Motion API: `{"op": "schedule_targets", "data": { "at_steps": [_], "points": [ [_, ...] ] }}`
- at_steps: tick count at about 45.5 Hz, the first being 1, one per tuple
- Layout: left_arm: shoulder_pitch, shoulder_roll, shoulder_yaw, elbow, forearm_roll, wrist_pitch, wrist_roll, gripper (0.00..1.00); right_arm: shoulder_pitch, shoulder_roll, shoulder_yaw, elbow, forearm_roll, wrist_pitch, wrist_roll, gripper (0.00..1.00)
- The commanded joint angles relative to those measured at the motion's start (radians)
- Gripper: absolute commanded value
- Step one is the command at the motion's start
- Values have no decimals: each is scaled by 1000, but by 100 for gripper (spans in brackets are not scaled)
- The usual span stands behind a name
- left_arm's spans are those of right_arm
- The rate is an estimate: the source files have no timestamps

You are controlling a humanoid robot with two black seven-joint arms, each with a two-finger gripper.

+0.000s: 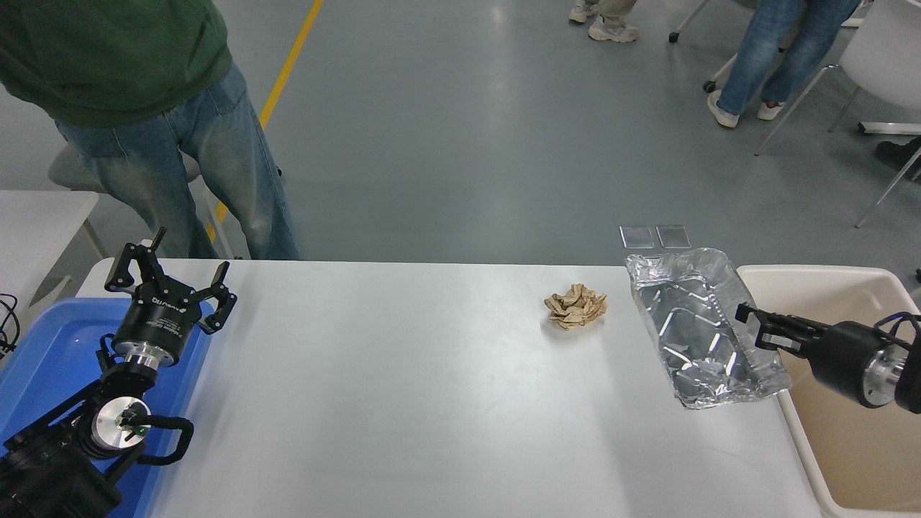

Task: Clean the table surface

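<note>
The table surface is a wide white top with rounded corners. A crumpled brown paper ball lies on it right of centre. My right gripper is shut on the right rim of a dented silver foil tray, which hangs lifted and tilted over the table's right edge, next to the beige tub. My left gripper is parked open at the lower left, above the blue bin.
A person in a green top and jeans stands at the far left side of the table. More people's legs and a chair are further back on the right. A smaller white table shows at the left edge.
</note>
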Motion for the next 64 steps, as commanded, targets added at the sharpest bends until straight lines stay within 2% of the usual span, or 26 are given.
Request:
{"op": "schedule_targets", "data": {
  "at_steps": [1,16,22,36,55,64],
  "points": [
    [0,0,0,0,0,0,0,99,36,-48,14,3,19,47,33,0],
    [0,0,0,0,0,0,0,99,42,-48,20,-52,67,101,70,0],
    [0,0,0,0,0,0,0,99,53,-48,19,-135,103,156,102,0],
    [0,0,0,0,0,0,0,99,28,-28,-4,-330,123,166,208,0],
    [0,0,0,0,0,0,0,99,-119,202,-12,-788,251,182,350,0],
    [0,0,0,0,0,0,-2,99,-153,293,-9,-969,261,192,386,0]
  ]
}}
